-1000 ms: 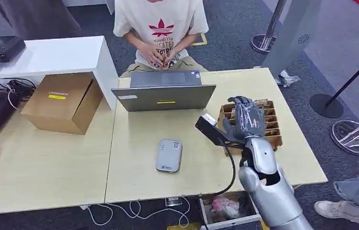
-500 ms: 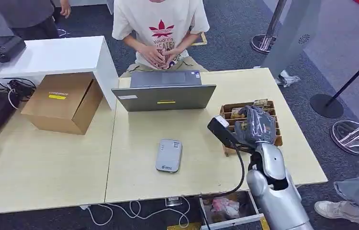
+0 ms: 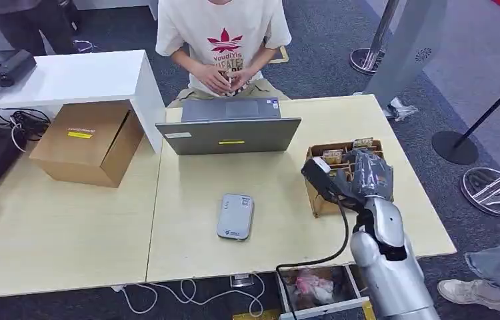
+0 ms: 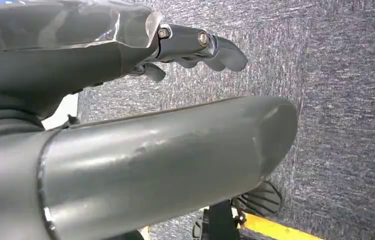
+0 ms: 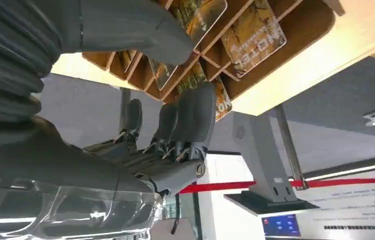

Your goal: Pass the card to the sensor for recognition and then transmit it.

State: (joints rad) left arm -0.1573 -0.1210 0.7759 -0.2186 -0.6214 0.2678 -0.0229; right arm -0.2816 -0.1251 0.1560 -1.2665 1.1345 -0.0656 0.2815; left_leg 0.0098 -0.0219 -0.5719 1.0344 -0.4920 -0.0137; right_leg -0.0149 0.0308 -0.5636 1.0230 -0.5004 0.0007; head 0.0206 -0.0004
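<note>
Over the rack: your right hand hangs above the wooden rack, fingers bent down toward the slots, thumb apart from them.
Grasp: you have nothing between thumb and fingers; the fingertips reach the upper edges of the cards, but whether they touch I cannot tell.
Cards: they stand in the rack's slots, right under your right hand.
Left hand: your left hand hangs over grey carpet, fingers slightly curled and apart, holding nothing.
Sensor: the grey sensor lies flat on the table, well to the left of your right hand.
Laptop: beyond the sensor, a laptop stands open.
Person: behind the laptop sits a person, hands together.
</note>
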